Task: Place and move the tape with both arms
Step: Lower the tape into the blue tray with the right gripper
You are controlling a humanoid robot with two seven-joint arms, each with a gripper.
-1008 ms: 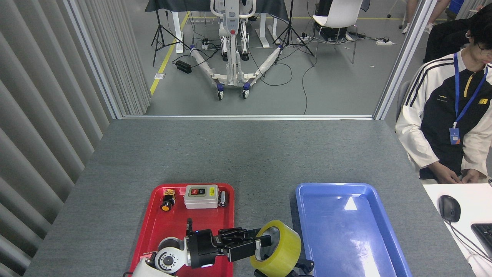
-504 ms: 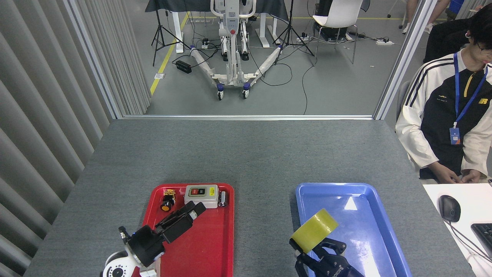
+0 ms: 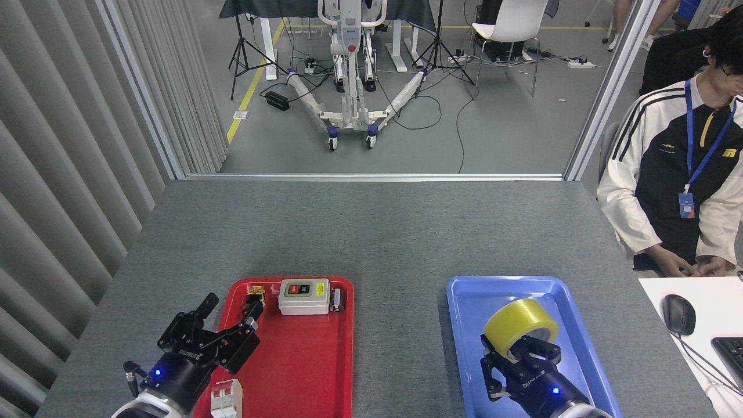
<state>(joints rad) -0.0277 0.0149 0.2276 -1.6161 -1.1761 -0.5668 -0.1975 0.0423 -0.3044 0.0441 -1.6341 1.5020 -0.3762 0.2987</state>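
The right black multi-fingered gripper (image 3: 518, 354) pinches the wide roll of translucent yellow packing tape (image 3: 518, 323) over the shallow blue plastic tray (image 3: 464, 313), with bare tray floor beyond it. The left gripper (image 3: 223, 319), fingers spread and empty, hovers at the red plastic tray (image 3: 325, 371)'s left edge.

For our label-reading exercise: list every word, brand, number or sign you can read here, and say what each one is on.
White lettering on the left gripper: too blurred to read.
White lettering on the right gripper: too blurred to read.
Red and black buttons on the switch box: markings too small.
Yellow logo on the person's jacket: unreadable.
Blue badge: unreadable.
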